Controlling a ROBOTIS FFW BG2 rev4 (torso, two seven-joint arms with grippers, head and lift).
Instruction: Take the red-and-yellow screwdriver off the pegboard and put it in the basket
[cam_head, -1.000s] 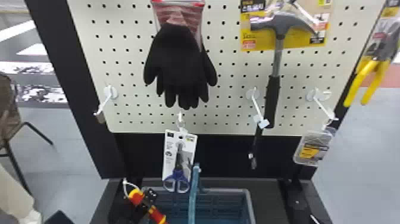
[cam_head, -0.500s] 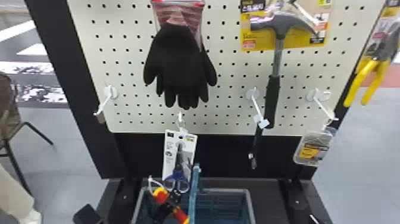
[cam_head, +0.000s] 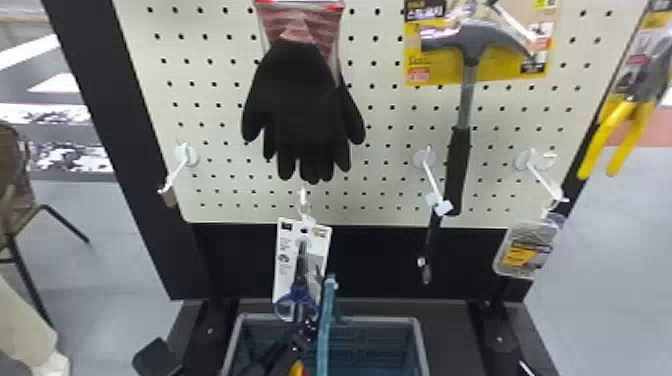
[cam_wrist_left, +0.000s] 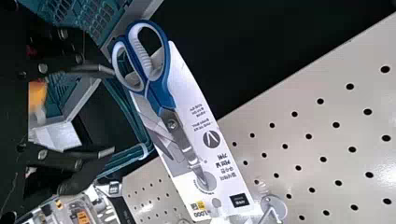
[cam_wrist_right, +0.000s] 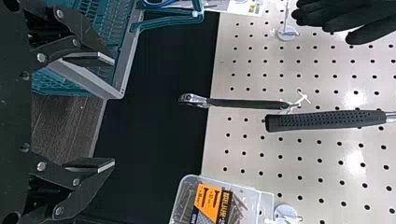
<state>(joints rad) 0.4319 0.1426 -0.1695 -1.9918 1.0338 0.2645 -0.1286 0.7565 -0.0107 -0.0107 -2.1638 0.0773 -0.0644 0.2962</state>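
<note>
Just beside the left pincer, which stands wide, is the screwdriver. Head view shows also hammer's head.

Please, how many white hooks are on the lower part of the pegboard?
4: one hook at far left, one for the scissors, one for the ratchet, one for the screw box at far right. The gloves may hide another.

Brightly lit — glare spots on pegboard, R wrist view.
</note>
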